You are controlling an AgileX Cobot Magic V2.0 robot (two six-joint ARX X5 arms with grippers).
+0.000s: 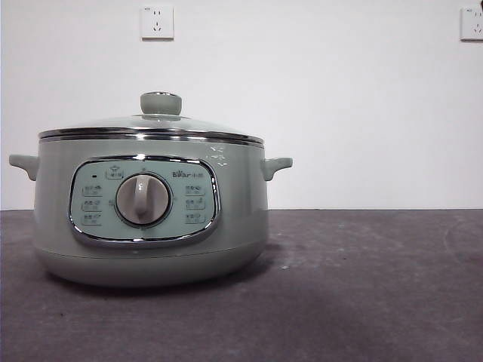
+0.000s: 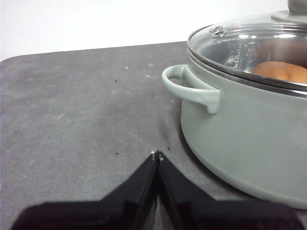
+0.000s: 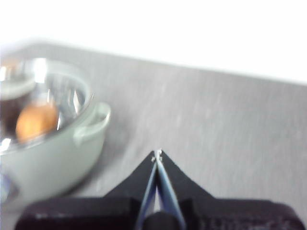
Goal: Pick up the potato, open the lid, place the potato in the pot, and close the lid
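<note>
Nearest to you in the front view is the dark grey table (image 1: 362, 302), and on its left half stands the pot (image 1: 151, 204), dial panel (image 1: 143, 200) facing you, one small handle (image 1: 275, 166) sticking out to the right and another to the left. The lid (image 1: 151, 124) sits flat on the pot's rim, knob (image 1: 161, 103) upright on top. You can see the potato (image 2: 283, 72) through the glass in both wrist views: it lies inside the pot, under the lid.

Your left gripper (image 2: 157, 155) hangs over bare table beside the pot's left handle, apart from it, jaws pressed together with nothing between them. Your right gripper (image 3: 157, 154) hangs over the table on the pot's right side, well clear of that handle, jaws likewise closed and empty; that view is blurred.

Farthest back, the white wall (image 1: 339, 113) carries two sockets (image 1: 157, 22), high up.
</note>
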